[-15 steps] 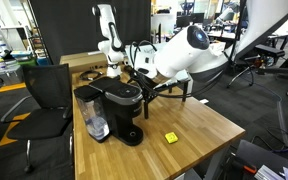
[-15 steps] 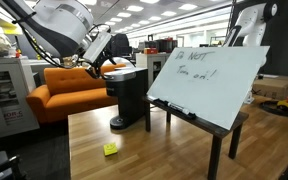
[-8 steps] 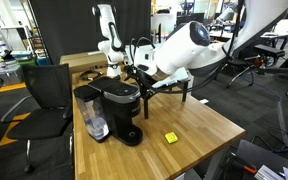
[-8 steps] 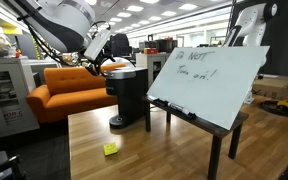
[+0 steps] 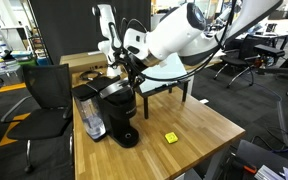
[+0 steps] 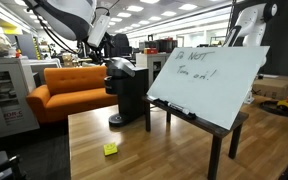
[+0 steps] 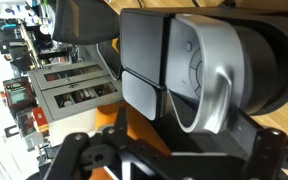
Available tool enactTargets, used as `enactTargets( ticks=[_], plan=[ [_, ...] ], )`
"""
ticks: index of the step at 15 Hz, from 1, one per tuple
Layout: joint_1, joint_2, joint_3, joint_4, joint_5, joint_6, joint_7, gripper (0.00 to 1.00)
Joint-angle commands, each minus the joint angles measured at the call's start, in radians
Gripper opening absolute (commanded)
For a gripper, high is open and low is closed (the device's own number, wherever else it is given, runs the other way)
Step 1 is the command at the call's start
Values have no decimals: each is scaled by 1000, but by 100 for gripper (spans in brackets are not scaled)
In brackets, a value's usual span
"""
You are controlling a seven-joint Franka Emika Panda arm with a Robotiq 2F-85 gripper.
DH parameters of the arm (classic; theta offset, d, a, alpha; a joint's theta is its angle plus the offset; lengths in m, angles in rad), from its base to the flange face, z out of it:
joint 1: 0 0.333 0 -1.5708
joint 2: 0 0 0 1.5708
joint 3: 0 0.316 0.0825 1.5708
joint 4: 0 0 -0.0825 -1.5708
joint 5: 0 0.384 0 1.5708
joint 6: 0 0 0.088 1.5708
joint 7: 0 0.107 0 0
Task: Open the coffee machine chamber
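The black coffee machine [image 5: 117, 112] stands on the wooden table, with its clear water tank [image 5: 90, 118] on its side. It also shows in the other exterior view [image 6: 130, 98]. Its chamber [image 5: 113, 89] is tilted up at the front; it also shows here [image 6: 121, 68]. My gripper [image 5: 123, 74] is at the chamber's top front in both exterior views [image 6: 109, 60]. In the wrist view my gripper [image 7: 184, 128] looks open, with one finger at the chamber's silver handle [image 7: 212, 85], with the glossy chamber [image 7: 144, 50] just beyond it.
A small yellow object [image 5: 170, 138] lies on the table [image 5: 199, 125] in front of the machine, also visible here [image 6: 110, 149]. A whiteboard on an easel [image 6: 206, 80] stands on the table beside the machine. An office chair [image 5: 46, 95] is next to the table.
My arm has risen and swung toward the machine's top. The chamber has lifted from flat to tilted up.
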Motion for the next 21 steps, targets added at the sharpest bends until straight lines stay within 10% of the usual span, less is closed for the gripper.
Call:
enactTargets(
  ticks=[1,15,21],
  plan=[
    [1,43,7,84,-27,24,19,100],
    [-20,103,28,230,-35,27,43,100],
    [9,-1,41,86,34,-104,232,100]
  ],
)
